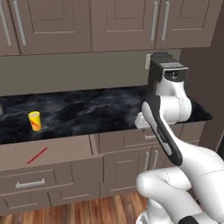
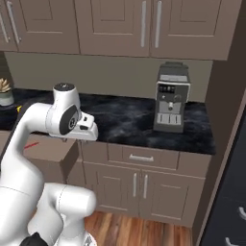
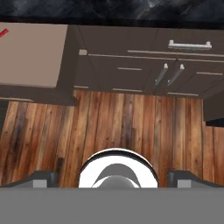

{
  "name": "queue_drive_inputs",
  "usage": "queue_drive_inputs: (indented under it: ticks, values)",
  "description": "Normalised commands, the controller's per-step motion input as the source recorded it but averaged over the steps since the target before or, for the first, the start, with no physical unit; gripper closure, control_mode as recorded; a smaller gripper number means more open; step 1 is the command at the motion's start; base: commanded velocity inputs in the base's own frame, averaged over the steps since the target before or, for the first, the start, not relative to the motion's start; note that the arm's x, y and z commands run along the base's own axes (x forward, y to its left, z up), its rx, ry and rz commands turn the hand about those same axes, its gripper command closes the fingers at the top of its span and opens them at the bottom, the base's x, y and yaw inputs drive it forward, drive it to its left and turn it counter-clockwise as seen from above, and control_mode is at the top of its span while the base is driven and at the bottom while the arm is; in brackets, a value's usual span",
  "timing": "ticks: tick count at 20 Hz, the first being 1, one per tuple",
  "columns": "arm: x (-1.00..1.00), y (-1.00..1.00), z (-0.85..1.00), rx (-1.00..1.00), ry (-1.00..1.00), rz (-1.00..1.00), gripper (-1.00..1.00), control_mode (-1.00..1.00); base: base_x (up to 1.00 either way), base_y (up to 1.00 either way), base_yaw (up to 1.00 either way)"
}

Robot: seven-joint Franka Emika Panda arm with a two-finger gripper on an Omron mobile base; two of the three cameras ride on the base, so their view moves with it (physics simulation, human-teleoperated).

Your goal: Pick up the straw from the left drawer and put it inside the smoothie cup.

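Note:
The straw (image 1: 37,155) is a thin red stick lying flat in the pulled-out left drawer (image 1: 65,148), below the counter's left part. On the black counter behind it stands the yellow smoothie cup (image 1: 34,121), upright. My gripper (image 3: 113,178) points down at the wooden floor to the right of the drawer, open, with nothing between its fingertips (image 3: 41,177). In the hand view the straw (image 3: 3,33) just shows at the upper left edge, inside the drawer (image 3: 30,52). The right base view shows the straw (image 2: 31,144) beside my arm.
A coffee machine (image 2: 170,98) stands on the counter at the right. A potted succulent (image 2: 5,93) sits at the far left. Closed cupboard doors lie under the open drawer. A tall dark panel (image 2: 226,120) bounds the right.

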Motion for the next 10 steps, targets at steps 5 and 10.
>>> queue_drive_inputs:
  ticks: [5,10]
  values:
    - [0.00,0.00,0.00,0.00,0.00,0.00,-1.00,1.00,-0.22,0.72,0.00]
    - [0.00,0.00,0.00,0.00,0.00,0.00,-1.00,1.00,-0.10,0.90,0.00]
